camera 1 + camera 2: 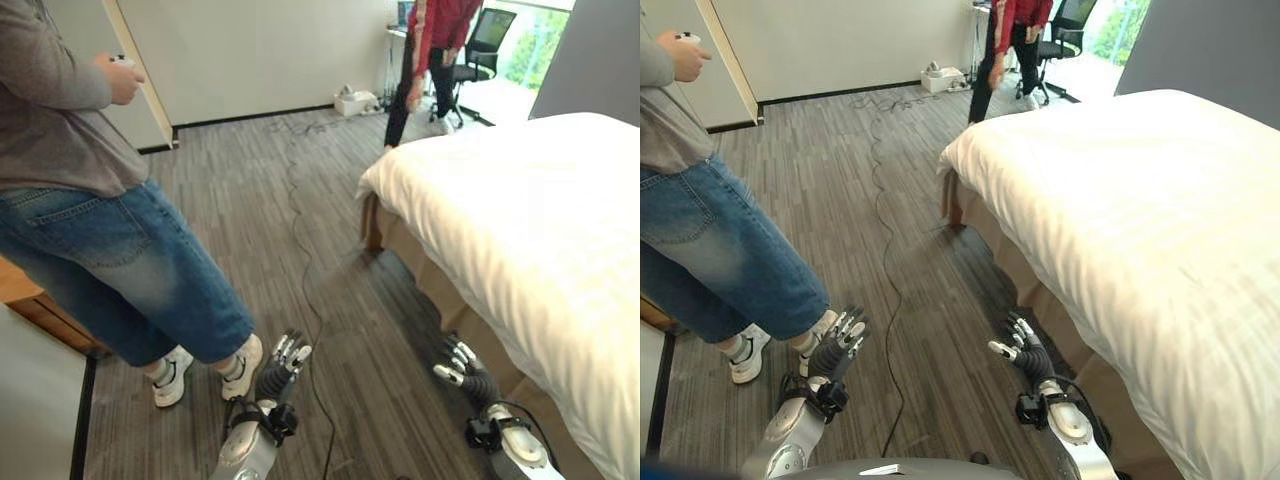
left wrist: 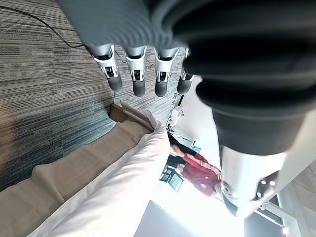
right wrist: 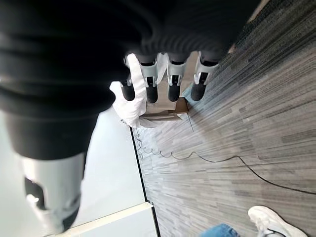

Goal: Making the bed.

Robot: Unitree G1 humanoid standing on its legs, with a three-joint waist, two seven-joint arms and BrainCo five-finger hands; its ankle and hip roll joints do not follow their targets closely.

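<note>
My left hand (image 1: 282, 365) hangs low over the floor (image 1: 250, 200). Its fingers (image 2: 137, 74) are straight and hold nothing. My right hand (image 1: 462, 368) is low too, close to the side of the bed (image 1: 520, 230). Its fingers (image 3: 173, 81) are also straight and hold nothing. It is not touching the bed.

The bed is on my right. A big white blanket (image 1: 1120, 210) covers the top and hangs a little way over the side. Under the blanket I see a tan cloth skirt (image 1: 440, 285) that goes down to the floor.

A thin black cord (image 1: 300, 240) runs along the grey striped floor between my hands and far away toward the wall (image 1: 250, 50).

On my left, a person in blue jeans (image 1: 110, 270) and white shoes (image 1: 175, 375) stands very near my left hand. This person holds a small thing up in one hand. Far off, past the corner of the bed, another person in a red top (image 1: 435, 30) stands by a black chair (image 1: 485, 45).
</note>
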